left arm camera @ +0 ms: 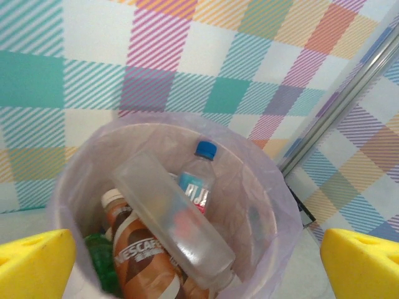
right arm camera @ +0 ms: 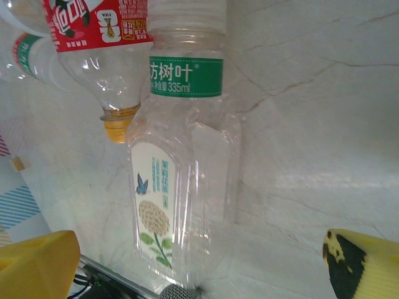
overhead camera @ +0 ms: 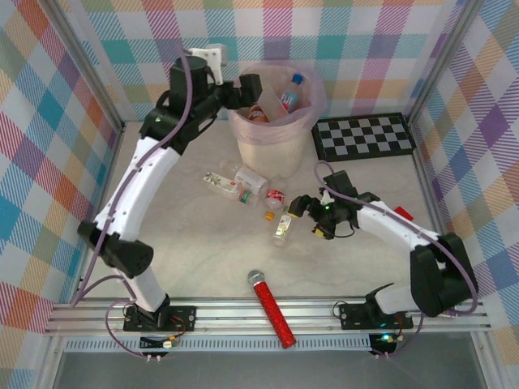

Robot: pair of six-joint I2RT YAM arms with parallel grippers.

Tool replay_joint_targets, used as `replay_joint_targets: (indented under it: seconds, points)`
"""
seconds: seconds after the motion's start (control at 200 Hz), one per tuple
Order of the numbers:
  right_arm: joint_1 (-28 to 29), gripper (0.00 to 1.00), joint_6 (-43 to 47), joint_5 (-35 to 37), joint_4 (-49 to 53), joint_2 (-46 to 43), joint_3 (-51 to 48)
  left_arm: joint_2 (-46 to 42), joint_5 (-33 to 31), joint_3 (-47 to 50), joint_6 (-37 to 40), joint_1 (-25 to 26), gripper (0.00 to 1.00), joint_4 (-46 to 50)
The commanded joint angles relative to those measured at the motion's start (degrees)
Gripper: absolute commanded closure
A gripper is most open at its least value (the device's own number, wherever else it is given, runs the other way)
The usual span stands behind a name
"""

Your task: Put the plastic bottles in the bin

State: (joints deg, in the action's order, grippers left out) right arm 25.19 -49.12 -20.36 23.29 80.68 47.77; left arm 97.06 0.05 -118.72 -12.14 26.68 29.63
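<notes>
**Task state, top and wrist views.** The round cream-beige wastebasket with pink plastic liner [overhead camera: 272,138] stands at 12 o'clock on the pale marbled table [overhead camera: 195,243]. It already holds at least four plastic bottles [left arm camera: 174,218]: clear, brown, green and blue-capped. The left gripper [overhead camera: 253,87] hovers at its 10 o'clock rim, jaws wide apart and empty. The right gripper [overhead camera: 302,207], jaws equally wide and gripping nothing, faces a clear green-banded bottle [right arm camera: 184,187]. Several loose bottles [overhead camera: 251,180] lie at the bin's 6 o'clock, so roughly half the task appears left.

Loose bottles [overhead camera: 251,182] crowd the table [overhead camera: 195,251] before the bin [overhead camera: 272,154]; open marble lies between them and the microphone [overhead camera: 272,312].
</notes>
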Motion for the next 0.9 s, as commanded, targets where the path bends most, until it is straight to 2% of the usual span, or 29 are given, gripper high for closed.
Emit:
replay_joint_targets:
  seconds: [0.0, 0.045, 0.16, 0.22, 0.365, 0.515, 0.645, 0.73, 0.9]
  points:
    - [1.5, 0.02, -0.1, 1.0, -2.9, 4.2, 3.8, -4.7, -0.9, 8.2, 1.0, -1.8, 0.0, 0.2]
    - [1.8, 0.03, 0.6, 0.9, -2.7, 6.3, 4.9, -7.7, 1.3, 13.3, 0.2, -2.8, 0.0, -1.5]
    - [2.3, 0.06, 1.7, 0.1, -2.8, 10.6, 7.0, -14.7, 16.0, 27.9, -6.3, -8.9, 0.0, -6.6]
    - [2.6, 0.08, 1.8, -0.1, -3.5, 12.2, 7.5, -17.8, 19.3, 35.6, -9.7, -11.9, 0.0, -7.1]
    - [3.0, 0.13, 0.5, -0.3, -5.5, 15.7, 7.7, -25.7, 15.2, 54.4, -14.4, -13.9, 0.0, -9.1]
    - [3.2, 0.19, 1.0, 0.4, -6.2, 18.2, 8.3, -29.7, 13.6, 66.8, -19.4, -14.0, 0.0, -10.6]
    - [3.6, 0.25, 0.6, 0.3, -5.9, 19.5, 8.7, -33.1, 13.2, 77.4, -28.4, -14.0, 0.0, -20.3]
    - [3.7, 0.27, 0.1, 1.6, -5.8, 18.4, 7.9, -34.0, 11.8, 81.6, -32.3, -14.0, 0.0, -24.0]
    - [3.7, 0.32, 1.0, 4.2, -2.8, 14.7, 7.9, -34.0, 10.3, 82.4, -32.3, -14.0, 0.0, -22.9]
